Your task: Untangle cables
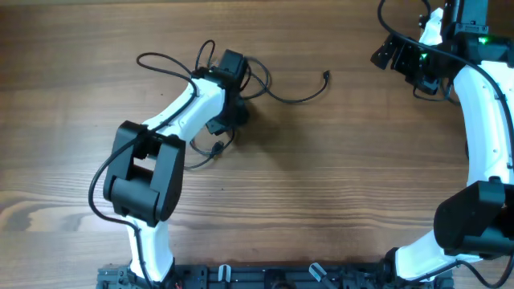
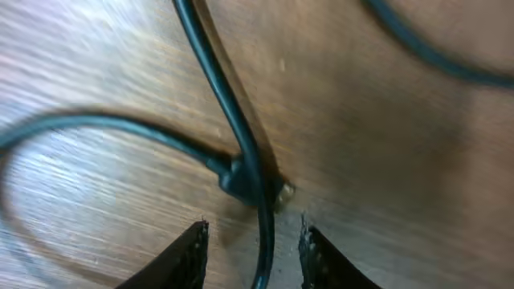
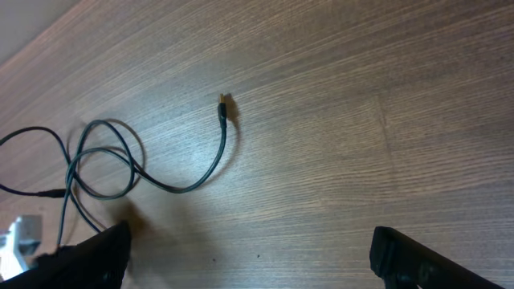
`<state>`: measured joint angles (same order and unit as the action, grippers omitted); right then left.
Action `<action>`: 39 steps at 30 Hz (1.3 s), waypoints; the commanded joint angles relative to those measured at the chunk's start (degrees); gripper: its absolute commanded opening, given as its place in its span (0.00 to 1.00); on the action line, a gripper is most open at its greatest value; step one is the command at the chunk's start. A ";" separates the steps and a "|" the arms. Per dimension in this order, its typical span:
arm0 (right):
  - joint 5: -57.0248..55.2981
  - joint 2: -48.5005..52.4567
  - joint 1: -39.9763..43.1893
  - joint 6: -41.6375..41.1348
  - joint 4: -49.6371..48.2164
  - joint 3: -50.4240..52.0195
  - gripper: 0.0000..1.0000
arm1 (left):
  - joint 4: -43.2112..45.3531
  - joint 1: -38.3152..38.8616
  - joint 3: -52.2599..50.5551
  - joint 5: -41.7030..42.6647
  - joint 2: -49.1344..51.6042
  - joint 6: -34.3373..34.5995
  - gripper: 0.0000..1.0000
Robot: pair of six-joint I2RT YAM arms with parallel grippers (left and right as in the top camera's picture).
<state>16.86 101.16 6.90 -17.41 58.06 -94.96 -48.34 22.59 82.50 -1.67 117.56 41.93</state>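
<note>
Thin black cables [image 1: 273,95] lie tangled at the table's upper left. One loop [image 1: 165,63] reaches left and one free plug end [image 1: 325,76] points right. My left gripper [image 1: 234,68] is down on the tangle. In the left wrist view my left gripper [image 2: 254,225] stands open, astride a cable [image 2: 217,80] with a gap on each side. A plug [image 2: 241,181] with a pale tip lies just ahead of it. My right gripper [image 1: 401,56] hovers at the upper right, wide open. In its own view my right gripper [image 3: 249,245] holds nothing, and the cable [image 3: 213,164] lies far off.
Bare wood table [image 1: 337,177] spreads between the two arms. The left arm's body [image 1: 148,172] covers part of the tangle, and a short cable end [image 1: 215,149] shows beside it. The arm bases and a rail [image 1: 265,277] line the front edge.
</note>
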 commanded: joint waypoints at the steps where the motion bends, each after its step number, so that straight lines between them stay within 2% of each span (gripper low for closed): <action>1: -0.48 1.01 0.07 0.90 0.02 -0.17 0.98 | 2.62 3.45 -3.74 -0.76 0.68 0.50 0.38; 4: -0.48 1.01 0.07 0.92 0.07 -0.17 0.99 | 3.80 5.27 -5.16 -0.79 0.68 0.52 0.37; 5: -0.48 1.01 0.07 0.92 0.09 -0.17 0.99 | 3.80 5.42 -5.20 -0.79 0.68 0.52 0.32; 6: -0.48 1.01 0.07 0.92 0.09 -0.17 0.99 | 3.80 5.42 -5.20 -0.79 0.68 0.50 0.13; 7: -0.44 1.01 0.07 0.90 0.09 -0.17 0.99 | 3.69 5.42 -5.18 -0.31 0.61 -0.63 0.04; 10: -0.26 1.01 0.07 0.92 0.48 -0.17 1.00 | 0.94 5.42 -2.60 4.52 -3.45 -9.70 0.04; 12: -0.07 1.01 0.07 0.92 0.46 -0.17 0.99 | -4.98 5.42 4.15 8.72 -10.86 -14.40 0.04; 14: 1.14 1.01 0.07 0.92 0.42 -0.17 0.99 | -8.31 5.42 11.26 12.48 -17.79 -14.75 0.04; 18: 6.21 1.01 0.02 0.98 0.09 -0.17 1.00 | -5.38 5.42 16.96 21.20 -29.33 -14.49 0.04; 20: 12.92 1.01 0.00 1.01 -0.20 -0.17 0.93 | -4.11 5.11 16.96 25.46 -33.27 -12.87 0.04; 23: 20.41 0.94 -0.98 2.49 -1.22 -0.17 0.90 | -2.03 2.60 16.96 33.66 -35.71 -12.55 0.04; 30: 25.66 0.94 -5.64 7.45 -3.17 -0.17 0.90 | -1.84 -5.27 16.96 55.91 -34.86 -12.61 0.04; 33: 24.74 0.96 -9.14 10.10 -4.02 -0.17 0.90 | -1.79 -5.68 16.96 60.04 -34.49 -12.55 0.04; 39: 13.07 0.96 -13.88 8.00 -5.16 -0.17 0.90 | -1.79 -5.68 16.96 63.19 -34.51 -11.47 0.04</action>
<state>35.81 101.16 -6.07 -8.91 53.25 -94.96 -50.54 17.45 99.59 58.48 82.72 29.85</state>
